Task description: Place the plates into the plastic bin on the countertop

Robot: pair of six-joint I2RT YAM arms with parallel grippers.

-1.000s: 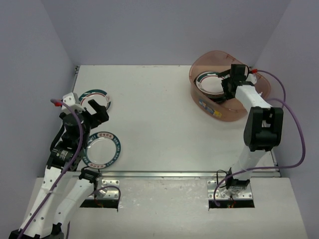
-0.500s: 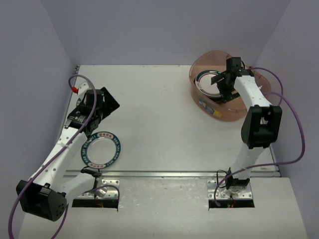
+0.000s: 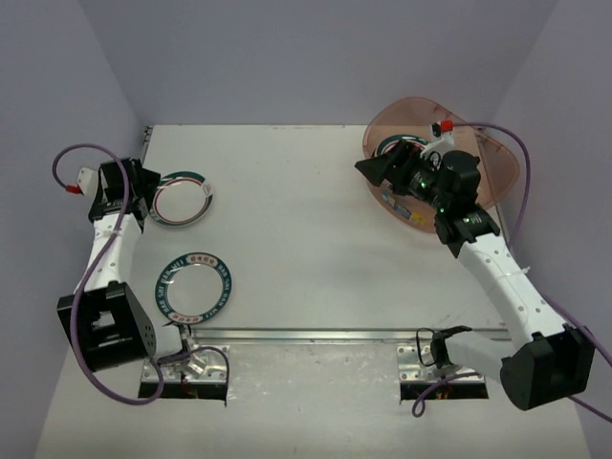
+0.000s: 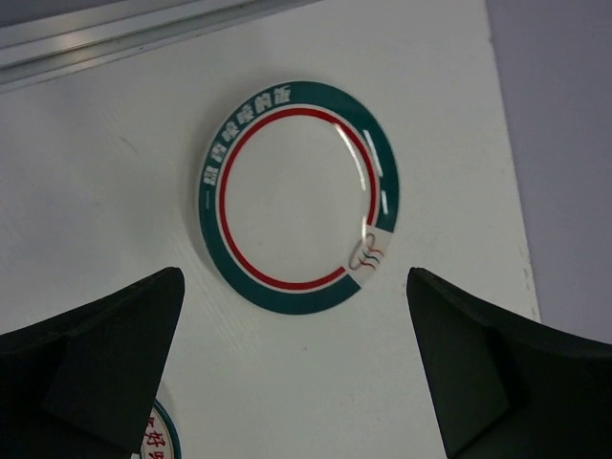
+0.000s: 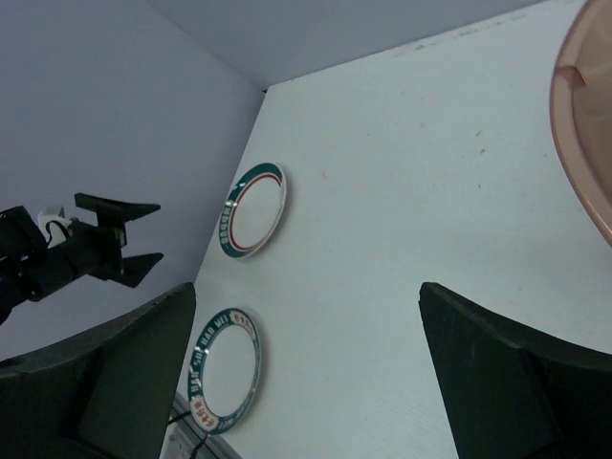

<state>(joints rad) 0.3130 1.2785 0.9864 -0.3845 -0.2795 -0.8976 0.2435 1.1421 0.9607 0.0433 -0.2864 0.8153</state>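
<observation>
The left pincer [image 3: 143, 188] gapes wide and empty just beside a teal-rimmed plate [image 3: 182, 198], its arm reaching along the desk's [image 3: 306, 229] left edge. The right pincer [image 3: 376, 168], also wide and empty, points left at the plastic bin's [image 3: 492, 167] rim. A second plate [image 3: 194, 286] lies near the metal rail [image 3: 316, 334]. Pale lilac walls [image 3: 316, 57] surround the white desk.
</observation>
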